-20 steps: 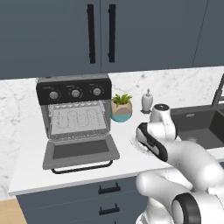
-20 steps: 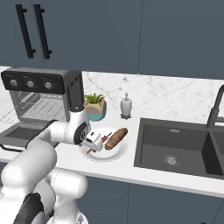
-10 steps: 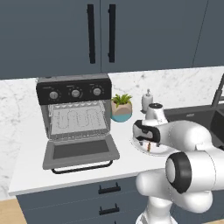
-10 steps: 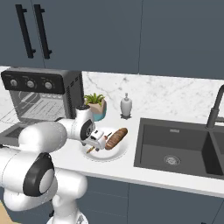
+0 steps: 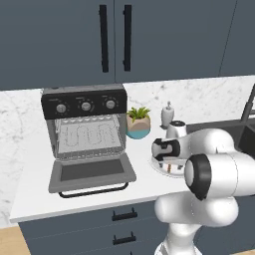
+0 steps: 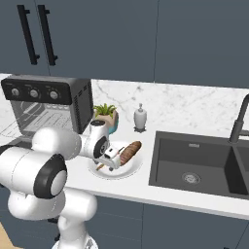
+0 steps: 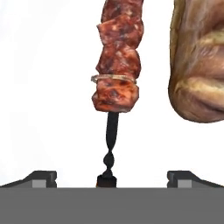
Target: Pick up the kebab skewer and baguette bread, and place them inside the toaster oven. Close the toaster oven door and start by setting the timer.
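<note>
The jaws stand fully open and empty, straddling the skewer [image 7: 116, 65] handle. Its long axis runs straight ahead, beside the bread [image 7: 199, 61].

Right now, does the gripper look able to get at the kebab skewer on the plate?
Probably yes. The gripper is open and sits low over the white plate, with the kebab skewer lined up between its fingertips. The baguette bread lies beside the skewer, apart from it.
</note>
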You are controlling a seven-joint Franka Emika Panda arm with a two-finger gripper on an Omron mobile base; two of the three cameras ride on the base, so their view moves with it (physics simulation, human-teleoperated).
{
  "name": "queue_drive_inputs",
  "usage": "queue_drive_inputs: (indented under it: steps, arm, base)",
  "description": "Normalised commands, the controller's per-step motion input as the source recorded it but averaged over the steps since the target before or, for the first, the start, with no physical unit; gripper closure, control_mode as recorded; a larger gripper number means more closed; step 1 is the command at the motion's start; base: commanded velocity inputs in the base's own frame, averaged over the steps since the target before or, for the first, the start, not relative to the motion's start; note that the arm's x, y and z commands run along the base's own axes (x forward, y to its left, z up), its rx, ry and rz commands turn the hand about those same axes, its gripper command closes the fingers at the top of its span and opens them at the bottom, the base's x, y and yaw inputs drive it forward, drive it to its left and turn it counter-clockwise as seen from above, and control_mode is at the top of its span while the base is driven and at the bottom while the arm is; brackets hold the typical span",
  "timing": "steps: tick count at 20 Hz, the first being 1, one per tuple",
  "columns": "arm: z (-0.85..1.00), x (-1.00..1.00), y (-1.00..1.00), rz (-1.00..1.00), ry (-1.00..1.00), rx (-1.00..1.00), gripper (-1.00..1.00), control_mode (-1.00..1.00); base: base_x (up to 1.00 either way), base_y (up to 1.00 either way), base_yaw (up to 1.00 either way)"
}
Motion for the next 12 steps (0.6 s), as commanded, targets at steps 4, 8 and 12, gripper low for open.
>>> queue_drive_inputs:
  steps: [4,8,12]
  arm:
    - [-0.15,0.0,0.0,-0.04,0.0,0.04,-1.0,-1.0]
    - [-0.13,0.0,0.0,-0.06,0.0,0.04,1.0,-1.0]
    - [-0.18,0.0,0.0,-0.08,0.0,0.04,1.0,-1.0]
  base:
    - [0.0,0.0,0.0]
    - [0.0,0.0,0.0]
    - [0.0,0.0,0.0]
